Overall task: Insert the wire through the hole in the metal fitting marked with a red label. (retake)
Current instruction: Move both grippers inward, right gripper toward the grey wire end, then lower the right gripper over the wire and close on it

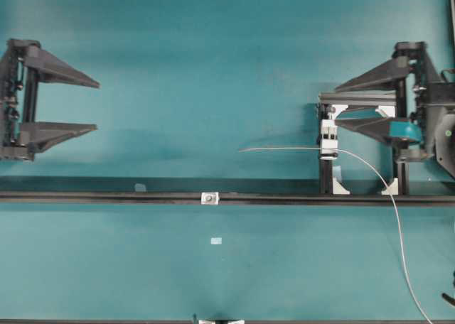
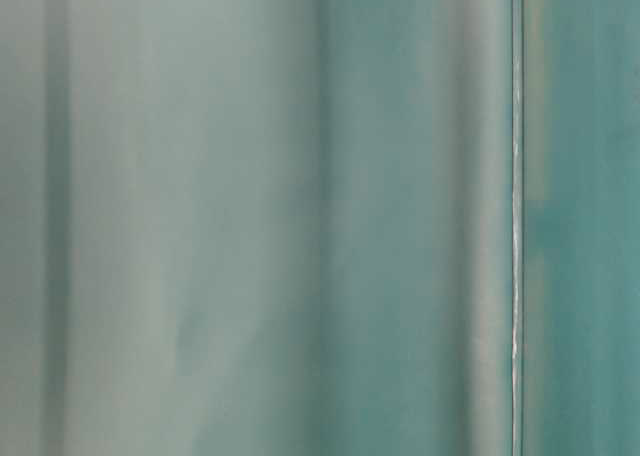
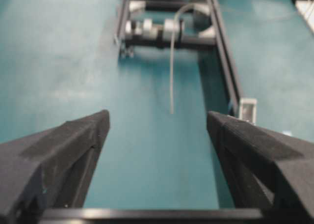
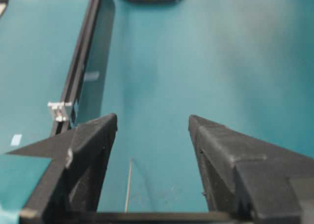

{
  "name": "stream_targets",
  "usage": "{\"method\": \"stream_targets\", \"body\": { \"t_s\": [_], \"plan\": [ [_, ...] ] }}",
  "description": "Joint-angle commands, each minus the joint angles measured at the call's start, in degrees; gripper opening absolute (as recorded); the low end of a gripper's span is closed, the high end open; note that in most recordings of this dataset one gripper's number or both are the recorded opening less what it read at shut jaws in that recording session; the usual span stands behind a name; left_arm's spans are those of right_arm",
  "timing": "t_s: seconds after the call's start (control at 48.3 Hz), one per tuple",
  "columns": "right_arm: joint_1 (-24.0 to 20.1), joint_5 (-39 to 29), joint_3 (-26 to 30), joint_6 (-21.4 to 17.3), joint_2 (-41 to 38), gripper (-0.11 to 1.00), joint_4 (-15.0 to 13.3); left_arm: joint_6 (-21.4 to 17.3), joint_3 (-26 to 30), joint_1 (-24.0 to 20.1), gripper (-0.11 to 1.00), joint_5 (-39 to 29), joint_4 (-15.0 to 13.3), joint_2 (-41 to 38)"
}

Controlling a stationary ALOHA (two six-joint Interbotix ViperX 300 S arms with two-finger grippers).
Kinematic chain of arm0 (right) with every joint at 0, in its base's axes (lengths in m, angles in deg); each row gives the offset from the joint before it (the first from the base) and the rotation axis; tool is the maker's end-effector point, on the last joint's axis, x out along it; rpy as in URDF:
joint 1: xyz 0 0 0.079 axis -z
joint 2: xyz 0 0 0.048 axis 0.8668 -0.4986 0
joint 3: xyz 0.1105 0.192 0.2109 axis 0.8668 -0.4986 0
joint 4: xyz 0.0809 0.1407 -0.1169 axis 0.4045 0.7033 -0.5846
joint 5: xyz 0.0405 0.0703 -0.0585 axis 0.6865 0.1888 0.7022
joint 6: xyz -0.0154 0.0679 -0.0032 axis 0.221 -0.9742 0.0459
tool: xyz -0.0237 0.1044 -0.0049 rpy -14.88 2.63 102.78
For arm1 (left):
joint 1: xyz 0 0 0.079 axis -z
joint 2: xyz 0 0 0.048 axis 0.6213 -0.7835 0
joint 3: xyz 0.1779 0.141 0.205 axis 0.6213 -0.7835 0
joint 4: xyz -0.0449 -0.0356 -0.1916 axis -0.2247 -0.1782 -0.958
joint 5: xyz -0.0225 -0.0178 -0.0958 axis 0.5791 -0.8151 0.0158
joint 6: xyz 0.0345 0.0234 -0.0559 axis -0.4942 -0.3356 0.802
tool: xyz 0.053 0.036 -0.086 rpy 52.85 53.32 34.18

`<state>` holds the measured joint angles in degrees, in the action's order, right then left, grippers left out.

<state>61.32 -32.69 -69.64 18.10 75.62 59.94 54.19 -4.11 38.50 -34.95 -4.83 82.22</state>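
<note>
Overhead view, near edge: pale tag [image 1: 217,241] flat on the teal table [image 1: 213,89], just toward 6 o'clock from the rail.
Rail [image 1: 106,195]: black, crossing the whole view from 9 to 3 o'clock.
Fitting [image 1: 210,197]: tiny silvery square seated on the rail near its middle; dark hole [image 1: 210,197] at centre.
Wire [image 1: 384,189]: free tip near centre, pointing toward 9 o'clock; runs level to the clip, then arcs down toward 5 o'clock and off the bottom edge. Tip well apart from the fitting, lying toward 1 o'clock of it.
Clip [image 1: 328,141]: white block on a black frame [image 1: 325,175] at 3 o'clock, wire passing through it.
Left gripper [image 1: 96,105]: at 9 o'clock, fingers spread wide, nothing between them, well apart from wire and fitting.
Right gripper [image 1: 336,104]: at 3 o'clock above the frame, fingers spread, nothing pinched; lower finger just beside the clip.
Left wrist view: wire [image 3: 171,71] hanging toward 6 o'clock from the far frame; fitting [image 3: 248,109] at 3 o'clock on the rail.
Right wrist view: wire tip [image 4: 128,184] low between the spread fingers, untouched; fitting [image 4: 60,110] at 9 o'clock.
Table-level view: blurred grey and teal bands, with a thin, sharp pale line running top to bottom right of centre.
</note>
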Motion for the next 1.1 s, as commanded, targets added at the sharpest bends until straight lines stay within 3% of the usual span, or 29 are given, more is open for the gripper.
{"method": "stream_targets", "body": {
  "t_s": [0.0, 0.518, 1.077],
  "plan": [
    [0.09, 0.26, 1.58, -0.7, -2.02, 0.68, 0.0, -0.09, 1.05, 0.09, 0.51, 0.88, -0.09, -2.11],
    [-0.97, 2.29, 3.43, -1.49, -13.71, 0.68, 0.0, -0.09, 0.7, 0.09, 0.5, 3.96, -0.09, -9.84],
    [-1.67, 1.76, 10.55, -2.99, -29.44, 0.68, -0.09, 0.26, 1.32, 0.09, 0.49, 7.29, -0.18, -17.23]
  ]
}}
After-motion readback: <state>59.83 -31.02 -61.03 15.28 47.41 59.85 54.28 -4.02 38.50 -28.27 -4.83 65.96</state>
